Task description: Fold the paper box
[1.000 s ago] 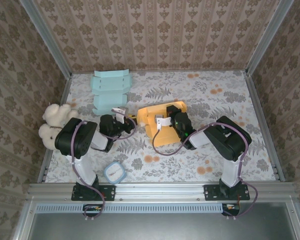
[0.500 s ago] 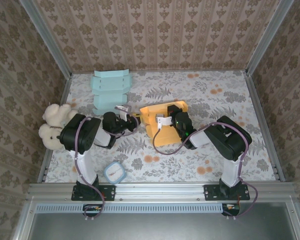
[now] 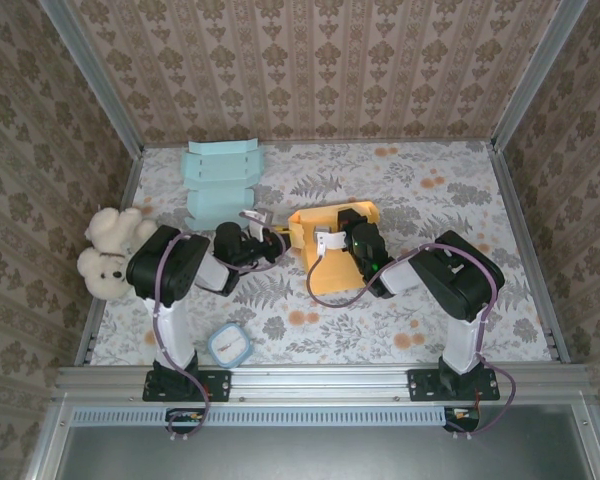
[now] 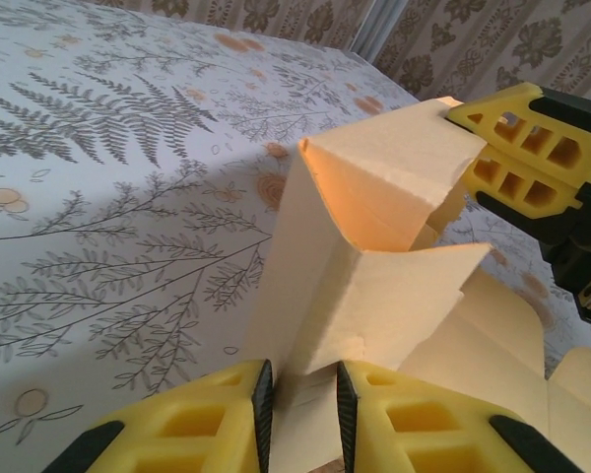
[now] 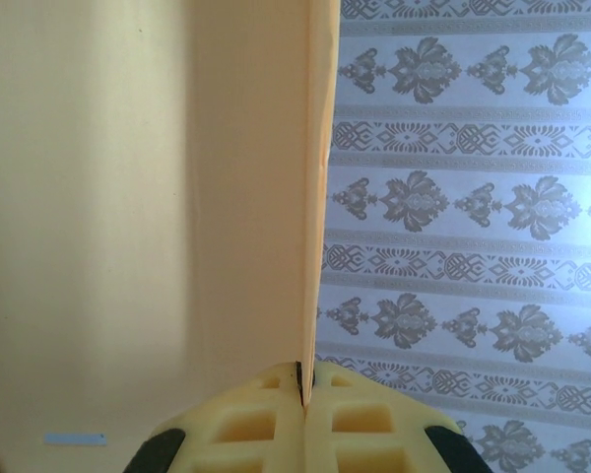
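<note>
Paper box (image 3: 336,280) shifted right; left end effector (image 4: 301,394) part open at it, right end effector (image 5: 305,374) pinches panel.

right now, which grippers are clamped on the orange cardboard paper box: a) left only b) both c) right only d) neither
c: the left gripper is part open at a flap of the orange paper box, and the right gripper is shut on a thin panel edge.

Two black-and-white arms with yellow fingers
Left arm (image 3: 165,275) at 7 o'clock, right arm (image 3: 460,285) at 5 o'clock: black joints, white links, purple cables (image 3: 311,280), black bases (image 3: 185,383); fingers (image 4: 177,439) show cut-out cells, black pads (image 4: 263,404).
</note>
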`<action>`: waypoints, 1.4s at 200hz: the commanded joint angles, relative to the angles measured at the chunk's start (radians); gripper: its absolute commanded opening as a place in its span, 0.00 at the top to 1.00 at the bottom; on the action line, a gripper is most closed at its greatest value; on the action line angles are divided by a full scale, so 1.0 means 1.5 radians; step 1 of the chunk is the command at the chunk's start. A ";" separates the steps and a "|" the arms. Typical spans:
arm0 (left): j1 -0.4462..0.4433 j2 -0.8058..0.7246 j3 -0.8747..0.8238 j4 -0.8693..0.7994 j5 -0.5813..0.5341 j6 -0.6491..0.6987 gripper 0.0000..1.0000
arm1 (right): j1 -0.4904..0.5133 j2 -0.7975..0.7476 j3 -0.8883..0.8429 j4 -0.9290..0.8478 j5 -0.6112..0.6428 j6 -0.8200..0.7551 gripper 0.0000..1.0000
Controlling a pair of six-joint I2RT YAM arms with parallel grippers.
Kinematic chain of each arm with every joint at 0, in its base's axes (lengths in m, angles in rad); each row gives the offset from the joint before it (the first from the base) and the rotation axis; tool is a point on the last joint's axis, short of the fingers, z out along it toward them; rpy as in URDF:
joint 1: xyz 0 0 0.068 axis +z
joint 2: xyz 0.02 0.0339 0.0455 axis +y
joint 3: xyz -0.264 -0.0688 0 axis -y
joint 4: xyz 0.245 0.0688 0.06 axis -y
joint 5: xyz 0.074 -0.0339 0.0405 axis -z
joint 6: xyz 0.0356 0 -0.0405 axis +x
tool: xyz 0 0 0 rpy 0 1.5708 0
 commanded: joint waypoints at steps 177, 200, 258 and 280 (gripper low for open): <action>-0.076 0.042 0.066 0.033 -0.091 -0.022 0.70 | 0.011 -0.004 -0.007 -0.079 -0.033 0.052 1.00; -0.085 0.047 0.075 0.031 -0.110 -0.019 0.69 | 0.011 -0.004 -0.008 -0.081 -0.033 0.056 1.00; -0.120 0.054 0.092 0.016 -0.222 0.010 0.69 | 0.013 -0.004 -0.004 -0.097 -0.037 0.068 1.00; -0.132 0.062 0.103 0.018 -0.263 0.023 0.69 | 0.013 -0.001 -0.005 -0.097 -0.038 0.072 1.00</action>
